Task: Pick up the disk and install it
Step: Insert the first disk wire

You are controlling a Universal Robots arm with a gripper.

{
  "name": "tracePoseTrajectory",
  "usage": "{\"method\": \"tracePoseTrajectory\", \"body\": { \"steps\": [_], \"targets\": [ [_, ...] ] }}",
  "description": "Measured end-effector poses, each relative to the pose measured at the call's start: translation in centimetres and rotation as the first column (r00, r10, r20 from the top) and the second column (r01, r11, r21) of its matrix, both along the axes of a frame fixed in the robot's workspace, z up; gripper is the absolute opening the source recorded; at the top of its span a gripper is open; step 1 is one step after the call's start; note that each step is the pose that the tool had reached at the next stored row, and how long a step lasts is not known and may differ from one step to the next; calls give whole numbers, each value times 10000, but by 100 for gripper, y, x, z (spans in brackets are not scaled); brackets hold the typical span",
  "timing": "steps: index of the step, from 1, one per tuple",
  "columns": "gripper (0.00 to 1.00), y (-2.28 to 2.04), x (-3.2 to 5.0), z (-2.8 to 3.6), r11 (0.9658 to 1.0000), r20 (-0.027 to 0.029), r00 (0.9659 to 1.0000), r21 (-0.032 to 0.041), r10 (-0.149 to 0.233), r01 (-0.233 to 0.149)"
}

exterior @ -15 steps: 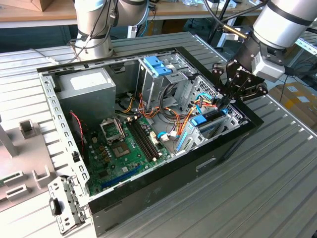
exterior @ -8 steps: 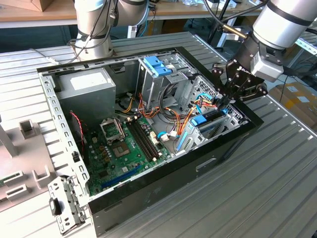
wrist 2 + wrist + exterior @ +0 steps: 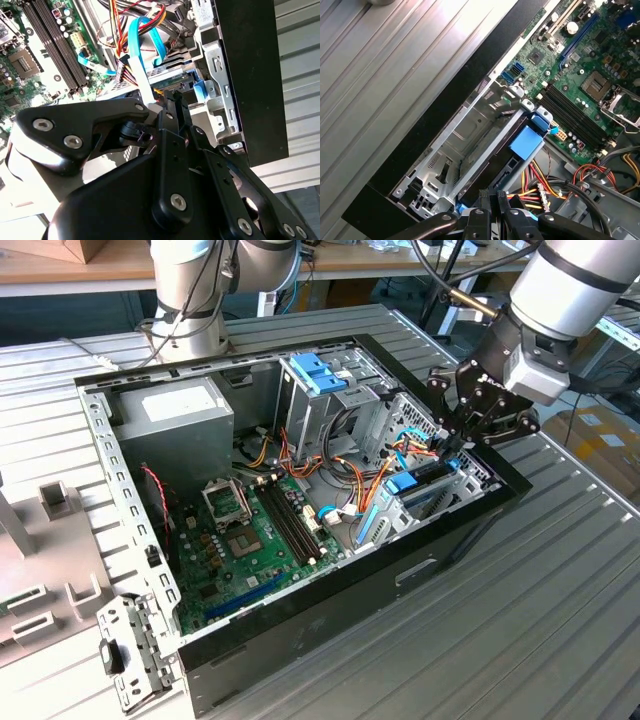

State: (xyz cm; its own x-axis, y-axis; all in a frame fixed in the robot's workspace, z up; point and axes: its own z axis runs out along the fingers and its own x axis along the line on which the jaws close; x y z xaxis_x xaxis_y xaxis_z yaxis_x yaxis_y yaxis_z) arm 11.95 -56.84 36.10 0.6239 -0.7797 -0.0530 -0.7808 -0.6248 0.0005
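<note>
The gripper [image 3: 447, 443] hangs over the drive bay [image 3: 485, 135] by the case's black wall [image 3: 470, 525]. Its fingers [image 3: 492, 200] are pressed together. Cables [image 3: 540, 182] crowd beside them.

Robotics lab bench.
An opened computer case [image 3: 300, 640] lay on a ribbed metal table [image 3: 560, 620], cardboard boxes [image 3: 600, 435] behind.

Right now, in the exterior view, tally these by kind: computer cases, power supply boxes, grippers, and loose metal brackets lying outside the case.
Computer case: 1
Power supply box: 1
Gripper: 1
Loose metal bracket: 1
Total: 4
</note>
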Motion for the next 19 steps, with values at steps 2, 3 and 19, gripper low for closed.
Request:
{"method": "tracePoseTrajectory", "body": {
  "steps": [2,3,19],
  "targets": [
    [17,0,0,-1,10000,0,10000,0,-59,59],
    [17,0,0,-2,10000,0,10000,0,-85,85],
    [17,0,-8,-10,9986,0,9986,0,-526,526]
  ]
}}
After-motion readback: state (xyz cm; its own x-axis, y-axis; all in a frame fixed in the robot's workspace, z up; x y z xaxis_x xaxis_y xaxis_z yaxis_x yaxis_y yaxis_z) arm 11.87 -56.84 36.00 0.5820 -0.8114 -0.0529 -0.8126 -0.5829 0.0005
